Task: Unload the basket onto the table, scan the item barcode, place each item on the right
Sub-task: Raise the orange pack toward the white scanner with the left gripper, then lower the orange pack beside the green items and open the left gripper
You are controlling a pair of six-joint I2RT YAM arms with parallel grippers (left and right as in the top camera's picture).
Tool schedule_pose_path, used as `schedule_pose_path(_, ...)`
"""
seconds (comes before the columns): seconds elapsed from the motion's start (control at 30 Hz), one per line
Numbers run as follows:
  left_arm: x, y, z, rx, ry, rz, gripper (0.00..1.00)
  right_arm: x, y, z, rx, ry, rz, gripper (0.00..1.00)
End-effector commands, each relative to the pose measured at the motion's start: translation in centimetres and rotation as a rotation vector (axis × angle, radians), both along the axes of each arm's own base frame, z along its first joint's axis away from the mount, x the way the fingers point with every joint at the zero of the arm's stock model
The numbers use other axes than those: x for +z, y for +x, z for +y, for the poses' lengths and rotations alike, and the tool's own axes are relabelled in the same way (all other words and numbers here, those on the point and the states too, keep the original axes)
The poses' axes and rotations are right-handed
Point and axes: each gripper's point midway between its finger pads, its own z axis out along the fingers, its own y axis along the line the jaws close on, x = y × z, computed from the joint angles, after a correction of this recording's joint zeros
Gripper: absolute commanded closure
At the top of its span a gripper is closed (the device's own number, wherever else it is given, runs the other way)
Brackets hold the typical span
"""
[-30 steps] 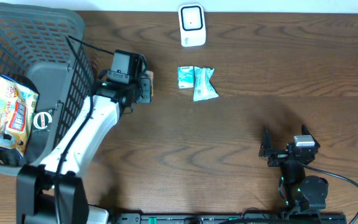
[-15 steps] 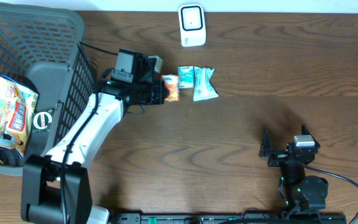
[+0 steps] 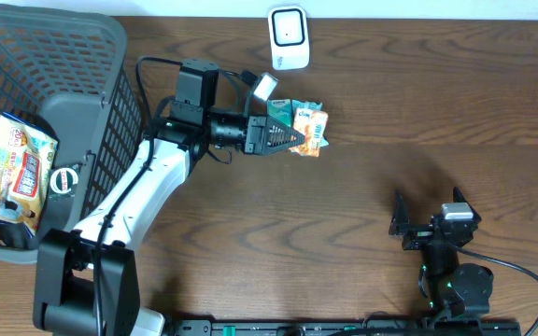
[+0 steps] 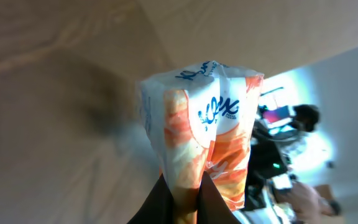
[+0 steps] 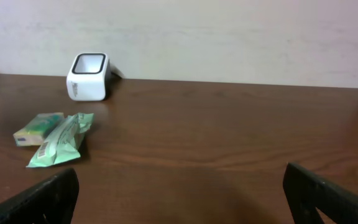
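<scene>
Grey basket [image 3: 63, 51] holding snack bag [image 3: 19, 173], left claw [image 3: 298, 137] pinching orange packet [image 3: 317, 129]

The grey plastic mesh basket [image 3: 110, 56] ran off the overhead picture's left edge, so its full outline was lost. The orange-and-white plastic packet [image 3: 313, 129] covered much of the right-hand one of the two green foil packets [image 3: 281, 114], and its print was too small to read from above. In the left wrist view the packet was sharp and in focus, its lower end cut by the bottom edge, where only the dark tips of the left gripper [image 4: 182, 200] pinching it showed. Behind it lay a bright blur, possibly a person at a desk. The right gripper [image 5: 180, 177] showed only as two black fingers [image 5: 328, 193] clipped by the lower corners.
</scene>
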Motion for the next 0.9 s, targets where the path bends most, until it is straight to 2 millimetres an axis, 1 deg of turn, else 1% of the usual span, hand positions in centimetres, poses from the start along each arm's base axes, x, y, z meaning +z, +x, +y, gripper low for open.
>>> schedule_pose_path(0.0, 1.2, -1.0, 0.0, -0.063, -0.054, 0.047, 0.92, -0.1, 0.0, 0.1, 0.004, 0.007, 0.001, 0.01)
schedule_pose_path(0.1, 1.2, -0.9, -0.1, -0.057, -0.05, 0.041, 0.93, -0.1, 0.0, 0.1, 0.004, 0.007, 0.001, 0.01)
schedule_pose_path(0.23, 0.6, -0.1, -0.1, -0.014, -0.017, 0.032, 0.93, -0.1, 0.0, 0.1, 0.004, 0.007, 0.001, 0.01)
schedule_pose_path(0.33, -0.6, 1.2, 0.1, 0.068, 0.049, 0.019, 0.93, -0.1, 0.0, 0.1, 0.004, 0.007, 0.001, 0.01)
schedule_pose_path(0.4, -2.3, 2.7, 0.5, 0.166, 0.138, 0.022, 0.93, -0.1, 0.0, 0.1, 0.004, 0.007, 0.001, 0.01)
schedule_pose_path(0.43, -3.6, 3.6, 1.0, 0.236, 0.21, 0.03, 0.93, -0.1, 0.0, 0.1, 0.004, 0.007, 0.001, 0.01)
schedule_pose_path(0.47, -5.0, 4.3, 1.7, 0.301, 0.284, 0.04, 0.92, -0.1, 0.0, 0.1, 0.004, 0.007, 0.001, 0.01)
schedule_pose_path(0.53, -8.4, 5.9, 4.0, 0.464, 0.487, 0.052, 0.93, -0.1, 0.0, 0.1, 0.004, 0.007, 0.001, 0.01)
schedule_pose_path(0.63, -11.0, 6.6, 6.0, 0.582, 0.655, 0.032, 0.93, -0.1, 0.0, 0.1, 0.004, 0.007, 0.001, 0.01)
schedule_pose_path(0.7, -12.0, 6.6, 6.3, 0.618, 0.721, 0.004, 0.92, -0.1, 0.0, 0.1, 0.004, 0.007, 0.001, 0.01)
schedule_pose_path(0.87, -13.5, 7.0, 5.8, 0.659, 0.817, -0.058, 0.92, -0.1, 0.0, 0.1, 0.004, 0.007, 0.001, 0.01)
